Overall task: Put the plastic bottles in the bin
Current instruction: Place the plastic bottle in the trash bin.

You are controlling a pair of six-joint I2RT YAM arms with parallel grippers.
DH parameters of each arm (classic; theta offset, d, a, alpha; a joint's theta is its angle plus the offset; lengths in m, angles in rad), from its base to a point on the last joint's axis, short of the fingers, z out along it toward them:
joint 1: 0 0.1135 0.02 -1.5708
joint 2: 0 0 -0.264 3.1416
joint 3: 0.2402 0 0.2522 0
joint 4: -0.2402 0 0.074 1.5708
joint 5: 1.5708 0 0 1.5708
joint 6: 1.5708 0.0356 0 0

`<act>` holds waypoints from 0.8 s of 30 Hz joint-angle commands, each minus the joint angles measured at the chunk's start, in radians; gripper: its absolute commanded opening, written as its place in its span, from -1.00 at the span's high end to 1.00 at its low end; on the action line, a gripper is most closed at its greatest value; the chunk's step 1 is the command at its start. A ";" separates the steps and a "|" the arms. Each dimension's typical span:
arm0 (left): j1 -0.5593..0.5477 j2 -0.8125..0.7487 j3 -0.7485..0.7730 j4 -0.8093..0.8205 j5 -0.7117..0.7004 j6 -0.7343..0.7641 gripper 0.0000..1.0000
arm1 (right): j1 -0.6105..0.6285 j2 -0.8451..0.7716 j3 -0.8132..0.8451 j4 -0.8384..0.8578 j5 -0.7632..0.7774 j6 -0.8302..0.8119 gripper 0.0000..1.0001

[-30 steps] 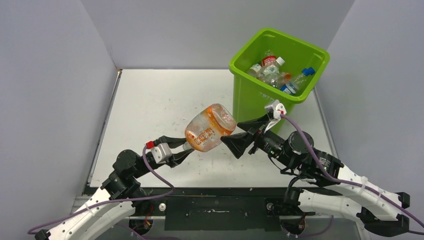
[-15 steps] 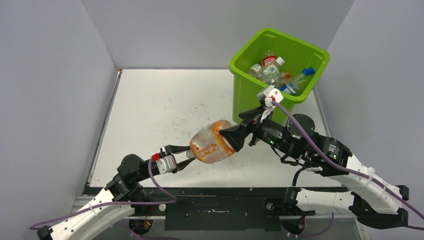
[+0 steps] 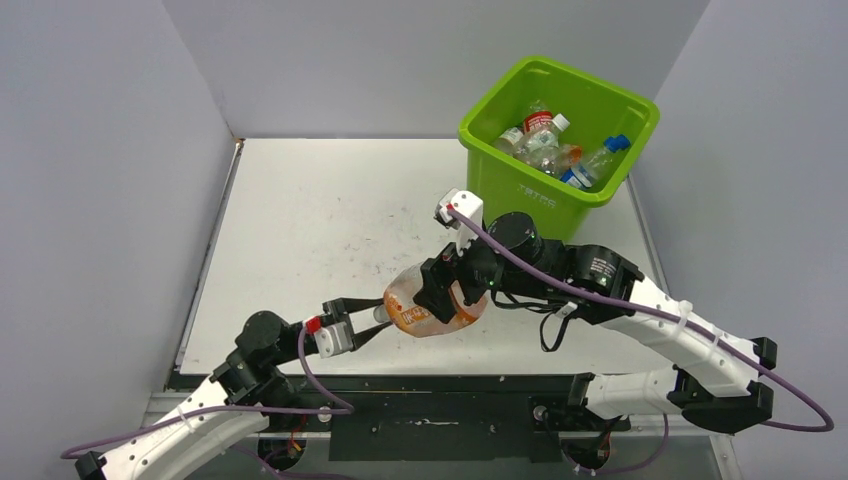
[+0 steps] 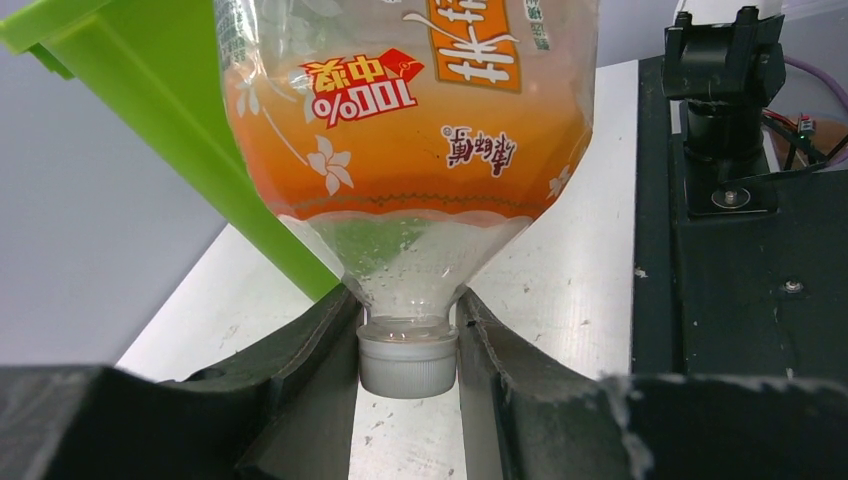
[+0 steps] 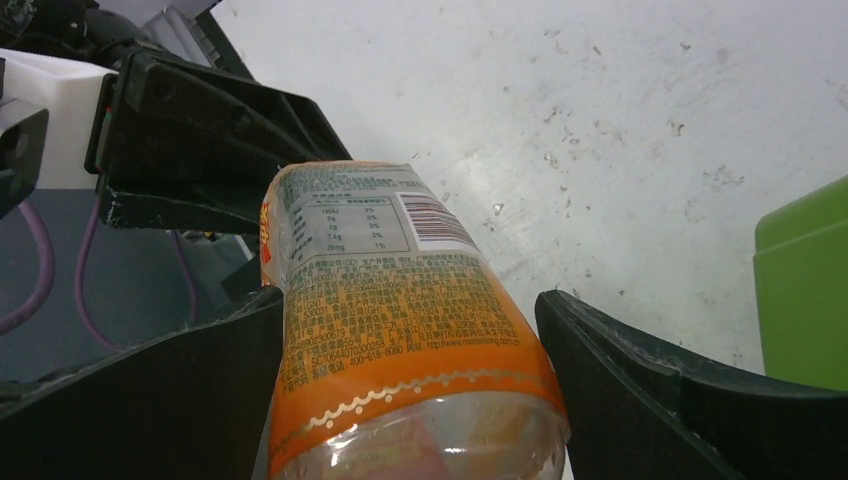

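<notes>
While the overhead view shows the green bin at the table's far right with several bottles inside, the wrist views give the grips. The right gripper is spread wide around the orange-labelled bottle near the table's front edge. The left gripper pinches its white cap.
</notes>
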 commanded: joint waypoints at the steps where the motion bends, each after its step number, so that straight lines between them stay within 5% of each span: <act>1: -0.009 -0.032 0.007 0.075 -0.004 0.041 1.00 | -0.025 0.007 0.063 -0.060 -0.103 0.032 -0.82; 5: -0.010 -0.044 0.004 0.098 -0.034 0.027 1.00 | -0.066 0.006 0.046 -0.031 -0.215 0.076 0.02; 6: -0.010 -0.044 0.003 0.116 -0.047 0.002 0.87 | -0.067 0.000 0.037 -0.009 -0.238 0.086 0.17; 10: -0.007 -0.040 0.022 0.185 -0.105 -0.125 -0.44 | -0.067 -0.035 0.007 0.122 -0.262 0.114 0.37; 11: -0.007 -0.034 0.034 0.206 -0.124 -0.171 -0.96 | -0.069 -0.054 0.003 0.167 -0.247 0.114 0.37; 17: -0.008 0.000 0.070 0.353 -0.303 -0.690 -0.92 | -0.068 -0.227 -0.217 0.615 -0.077 0.106 0.35; 20: -0.009 0.036 -0.006 0.586 -0.365 -1.010 -0.92 | -0.067 -0.312 -0.387 0.860 -0.038 0.128 0.33; 24: -0.010 0.124 -0.081 0.898 -0.388 -1.199 -0.92 | -0.066 -0.356 -0.506 1.045 -0.021 0.136 0.32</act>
